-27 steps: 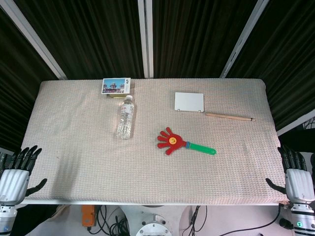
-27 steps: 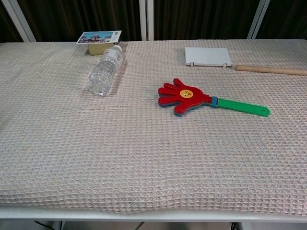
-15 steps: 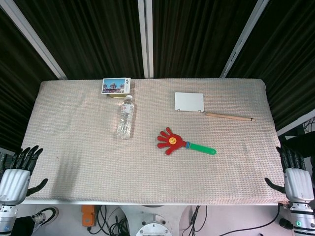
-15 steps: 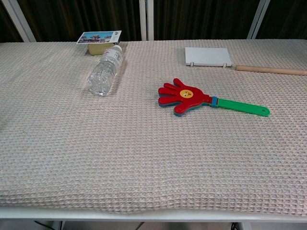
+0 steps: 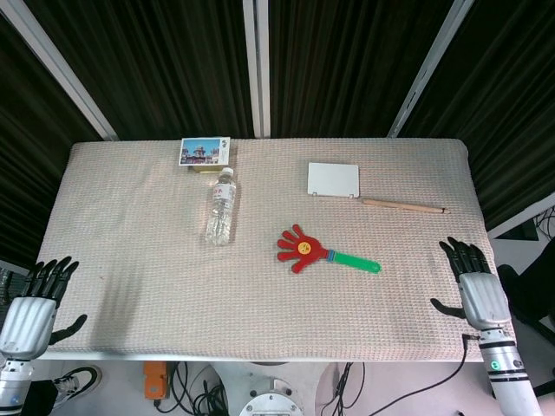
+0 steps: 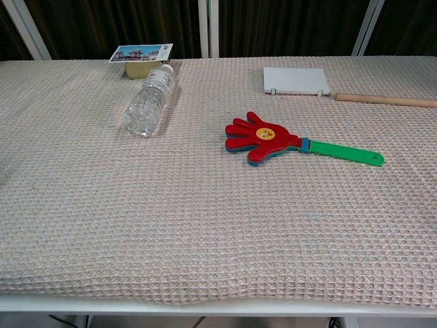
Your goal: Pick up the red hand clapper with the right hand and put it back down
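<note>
While the red hand clapper (image 5: 303,249) lies flat near the middle of the cloth-covered table (image 5: 130,260), its green handle (image 5: 354,261) points toward the robot's right side and its red palm toward the left. Right hand (image 5: 475,290) sits over the table's near right edge, well apart from the clapper, fingers spread, holding nothing. Left hand (image 5: 29,308) hangs just off the near left corner, fingers likewise spread and empty. Neither hand shows in the chest view. Toward the far side: a plastic water bottle (image 5: 221,207) lying on its side, a picture card box (image 5: 205,153) beyond its cap, a white notepad (image 5: 333,179), and a wooden stick (image 5: 403,205) beside it.
</note>
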`<state>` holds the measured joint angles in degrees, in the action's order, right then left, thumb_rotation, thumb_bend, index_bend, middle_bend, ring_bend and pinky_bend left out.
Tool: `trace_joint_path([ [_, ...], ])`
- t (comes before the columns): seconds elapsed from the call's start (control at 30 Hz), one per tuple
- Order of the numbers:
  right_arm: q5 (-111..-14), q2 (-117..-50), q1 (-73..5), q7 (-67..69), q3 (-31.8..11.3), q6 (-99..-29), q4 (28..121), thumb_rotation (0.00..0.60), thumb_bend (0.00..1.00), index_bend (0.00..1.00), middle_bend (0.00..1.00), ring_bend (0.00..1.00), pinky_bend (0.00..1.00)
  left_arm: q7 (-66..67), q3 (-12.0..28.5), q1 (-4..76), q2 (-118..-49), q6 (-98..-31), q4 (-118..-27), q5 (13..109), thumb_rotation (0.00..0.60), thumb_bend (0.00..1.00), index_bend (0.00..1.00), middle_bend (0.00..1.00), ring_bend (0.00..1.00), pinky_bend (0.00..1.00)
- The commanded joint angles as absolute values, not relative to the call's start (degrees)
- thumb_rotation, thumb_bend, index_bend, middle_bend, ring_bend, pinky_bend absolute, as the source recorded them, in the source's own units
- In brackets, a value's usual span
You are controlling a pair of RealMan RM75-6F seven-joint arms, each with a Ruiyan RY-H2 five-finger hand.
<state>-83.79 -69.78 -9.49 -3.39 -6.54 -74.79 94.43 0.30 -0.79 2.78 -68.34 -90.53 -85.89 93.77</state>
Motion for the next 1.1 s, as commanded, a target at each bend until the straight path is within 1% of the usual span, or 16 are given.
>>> trace_joint_path([
  [0.03,-79.8,-70.6,-13.9,-9.4,-9.2,-70.1,98.5,0.600,0.08,0.00,0.00,0.00,0.00,0.3,-0.8,2.7,-68.3,-90.6,-85.9,93.8,0.600,0.18,0.04,0.00,0.00,0.00],
  [0.13,-73.9,-73.3,-17.3,-15.0,-10.7,-65.8,100.8,0.600,0.09,0.00,0.00,0.00,0.00,0.2,-0.8,2.7,-68.3,-90.7,-86.0,93.8,0.600,0.18,0.04,0.00,0.00,0.00],
  [0.23,-67.8,-75.7,-20.2,-20.0,-12.0,-62.9,101.9,0.600,0.09,0.00,0.00,0.00,0.00,0.2,-0.9,2.7,-68.3,-90.8,-86.0,94.0,0.600,0.18,0.04,0.00,0.00,0.00],
  [0.33,-60.4,-79.5,-23.4,-26.3,-13.5,-62.2,101.9,0.600,0.09,0.00,0.00,0.00,0.00,0.1,-0.9,2.6,-68.4,-91.0,-86.0,93.9,0.600,0.18,0.04,0.00,0.00,0.00],
  [0.47,-53.3,-84.0,-26.9,-31.9,-14.9,-63.0,101.2,0.600,0.10,0.00,0.00,0.00,0.00,-0.3,-1.1,2.4,-68.4,-90.8,-85.8,93.6,0.600,0.18,0.04,0.00,0.00,0.00],
  [0.63,-47.4,-88.9,-30.5,-36.5,-15.7,-64.4,99.4,0.600,0.10,0.01,0.00,0.00,0.00,-0.4,-1.1,2.3,-68.1,-90.7,-86.0,93.4,0.600,0.18,0.04,0.00,0.00,0.00],
  [0.8,-43.6,-92.4,-33.2,-38.9,-16.1,-65.6,97.0,0.600,0.13,0.04,0.01,0.00,0.00,-0.6,-1.0,2.3,-67.9,-90.7,-85.9,93.3,0.600,0.18,0.04,0.00,0.00,0.00],
  [0.97,-41.8,-94.0,-34.8,-39.7,-16.4,-66.5,95.1,0.600,0.15,0.10,0.02,0.00,0.00,-1.1,-1.0,2.2,-67.9,-90.8,-85.5,93.1,0.600,0.18,0.04,0.00,0.00,0.00],
  [1.1,-40.1,-95.3,-36.2,-40.1,-16.7,-66.6,93.5,0.600,0.16,0.19,0.02,0.00,0.00,-1.4,-1.0,2.1,-67.9,-90.9,-85.2,93.2,0.600,0.18,0.04,0.00,0.00,0.00],
])
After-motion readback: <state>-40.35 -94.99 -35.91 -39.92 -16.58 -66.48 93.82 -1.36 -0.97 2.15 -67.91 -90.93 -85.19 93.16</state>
